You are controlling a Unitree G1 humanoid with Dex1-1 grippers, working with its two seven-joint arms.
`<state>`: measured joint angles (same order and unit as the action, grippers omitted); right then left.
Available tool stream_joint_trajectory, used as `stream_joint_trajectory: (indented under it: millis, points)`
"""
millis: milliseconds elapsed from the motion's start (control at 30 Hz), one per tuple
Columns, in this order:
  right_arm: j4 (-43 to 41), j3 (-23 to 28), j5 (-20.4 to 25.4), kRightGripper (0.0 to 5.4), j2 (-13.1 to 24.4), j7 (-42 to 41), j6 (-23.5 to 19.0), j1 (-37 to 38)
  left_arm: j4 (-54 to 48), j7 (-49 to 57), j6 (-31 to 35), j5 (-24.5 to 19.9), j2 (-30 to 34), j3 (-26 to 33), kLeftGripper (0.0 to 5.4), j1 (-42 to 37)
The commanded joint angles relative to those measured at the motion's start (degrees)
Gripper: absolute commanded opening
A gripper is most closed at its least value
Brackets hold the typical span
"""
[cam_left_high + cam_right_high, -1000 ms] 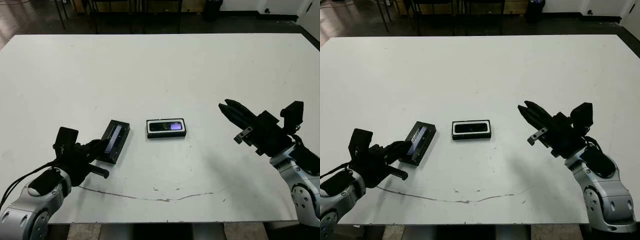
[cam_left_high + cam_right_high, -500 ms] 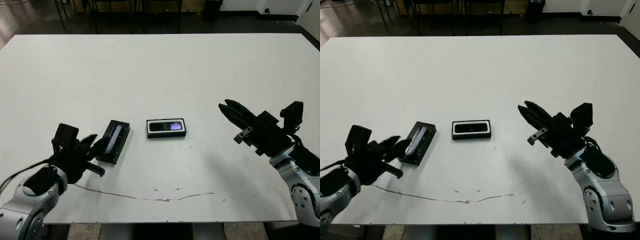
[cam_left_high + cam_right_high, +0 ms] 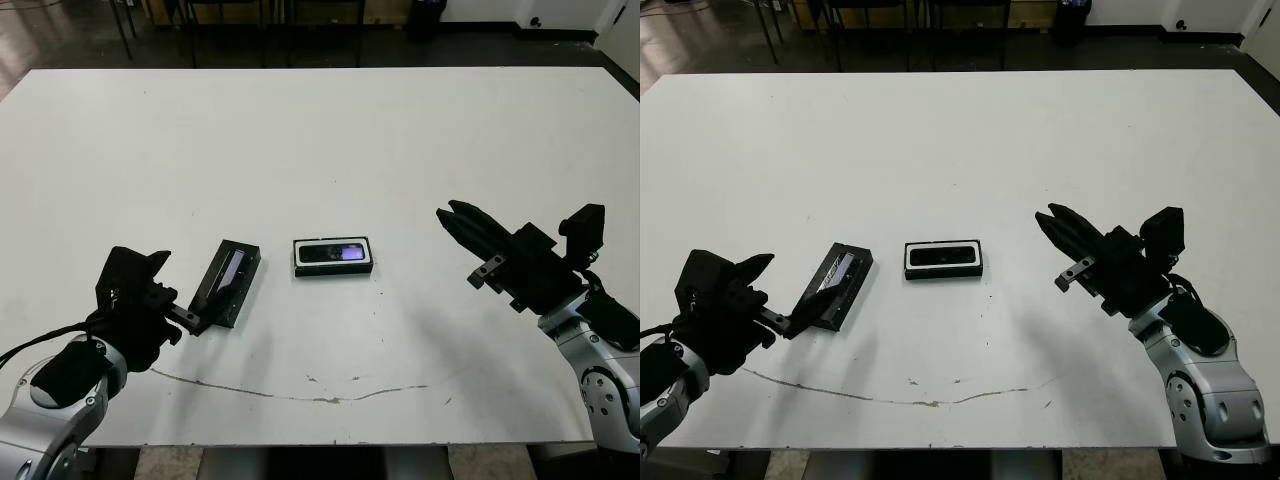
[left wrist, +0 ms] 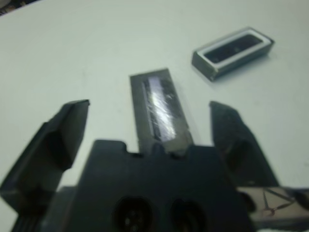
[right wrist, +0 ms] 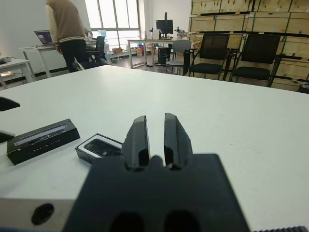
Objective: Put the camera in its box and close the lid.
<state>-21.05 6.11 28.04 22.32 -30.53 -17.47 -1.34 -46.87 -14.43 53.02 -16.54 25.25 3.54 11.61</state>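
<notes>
On the white table the small shallow box — black outside, with a thin white lining showing inside its rim — lies flat near the middle, its long side across the robot's view. The slim black bar-shaped camera rests inside it, nearly filling the tray, and a purple-blue glint marks its lens window toward the right end.

To the left of the box, apart from it, is the flat black rectangular lid, turned at an angle so that its far end points toward the middle of the table. A glossy greyish strip runs lengthwise down its face, catching light in the left wrist view. It lies flat on the table.

The left gripper sits at the lid's near end with its two black fingers spread wide, one on each side of the lid and neither touching it — released, grasping nothing.

The right gripper hangs well to the right of the box, above the table, pointing toward the middle. Its fingers stand nearly together with only a narrow slit between them, clenched on nothing.

A faint dark scratch runs across the table's near part.
</notes>
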Motion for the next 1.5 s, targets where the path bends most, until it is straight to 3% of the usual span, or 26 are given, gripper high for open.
stream_joint_trajectory:
  millis: [33,400,600,1100,1300,1500]
  points:
    - [-0.36,-0.03,-0.45,0.0,0.19,0.6,-1.06,0.81,0.13,1.07,3.92,-0.91,-1.4,-0.78,5.38,0.29]
    - [-0.34,-0.07,0.29,0.0,0.47,0.33,-1.74,0.91,2.29,0.31,3.22,-1.68,-2.79,-3.17,5.38,1.53]
    - [-0.96,-0.22,0.05,0.0,0.22,0.92,-2.48,1.09,2.65,2.19,2.71,0.32,-3.11,-4.93,5.38,1.81]
    - [-0.77,-0.03,0.5,0.0,0.06,0.5,-2.0,1.89,6.5,4.49,2.17,0.86,-6.75,-4.09,5.38,2.03]
    - [-0.87,0.04,0.38,0.0,0.13,0.66,-2.11,2.2,5.43,9.42,9.34,0.41,-12.81,-2.49,5.38,1.35]
    - [-0.27,-0.01,0.46,0.0,-0.02,0.31,-1.69,2.05,5.0,9.65,11.72,-0.61,-15.19,-2.17,5.38,1.15]
